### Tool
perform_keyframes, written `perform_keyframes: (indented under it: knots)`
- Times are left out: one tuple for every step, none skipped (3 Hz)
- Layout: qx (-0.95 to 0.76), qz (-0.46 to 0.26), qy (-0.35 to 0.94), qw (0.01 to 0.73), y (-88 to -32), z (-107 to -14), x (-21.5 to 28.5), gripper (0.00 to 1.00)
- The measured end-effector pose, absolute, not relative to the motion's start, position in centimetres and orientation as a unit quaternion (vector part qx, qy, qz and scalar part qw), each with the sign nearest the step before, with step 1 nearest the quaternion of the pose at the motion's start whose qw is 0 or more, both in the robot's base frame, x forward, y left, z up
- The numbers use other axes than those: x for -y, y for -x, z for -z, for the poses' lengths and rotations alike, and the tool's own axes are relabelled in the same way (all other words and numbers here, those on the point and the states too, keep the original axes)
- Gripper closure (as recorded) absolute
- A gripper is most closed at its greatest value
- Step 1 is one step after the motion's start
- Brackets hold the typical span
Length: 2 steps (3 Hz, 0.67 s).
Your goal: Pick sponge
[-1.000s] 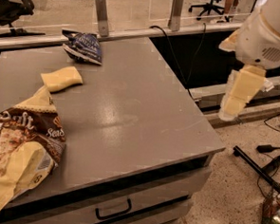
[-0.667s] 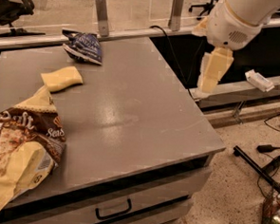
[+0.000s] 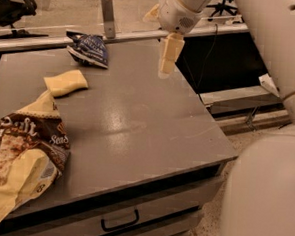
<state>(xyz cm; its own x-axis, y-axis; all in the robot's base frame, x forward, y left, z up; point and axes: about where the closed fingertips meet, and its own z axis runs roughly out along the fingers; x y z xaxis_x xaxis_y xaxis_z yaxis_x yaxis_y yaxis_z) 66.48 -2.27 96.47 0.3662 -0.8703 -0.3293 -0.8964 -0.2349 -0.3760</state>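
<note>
The pincer (image 3: 166, 66) hangs above the desk (image 3: 141, 134) up at 1 o'clock, near the far right edge, and whether it is wide or narrow I cannot tell from here. I see nothing in it. The sponge (image 3: 65, 82) lies flat at 10 o'clock on the desk, well apart from the pincer, so there is a long reach across to the left. The danger is the crowd on that side. The big brown-and-yellow snack bag (image 3: 22, 162) sprawls from 7 to 9 o'clock, and its pale top corner comes right up to the sponge's near edge, touching it or very nearly. A descent that lands a little low could snag that crinkled corner and lift bag and sponge together, or push the sponge away. The small dark blue snack bag (image 3: 89, 49) sits at 11 o'clock, near the sponge but apart, so overshooting toward the far edge could clip it. The sponge is soft and low, and I judge a shallow pinch could slide off. The middle of the desk between pincer and sponge carries nothing.
</note>
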Motion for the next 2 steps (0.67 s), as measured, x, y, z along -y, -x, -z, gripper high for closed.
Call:
perform_keyframes:
  knots:
    - [-0.494,-0.065,0.82,0.283,-68.62,-95.97,-5.56,0.0]
    - [-0.494,-0.065,0.82,0.283,-68.62,-95.96,-5.58,0.0]
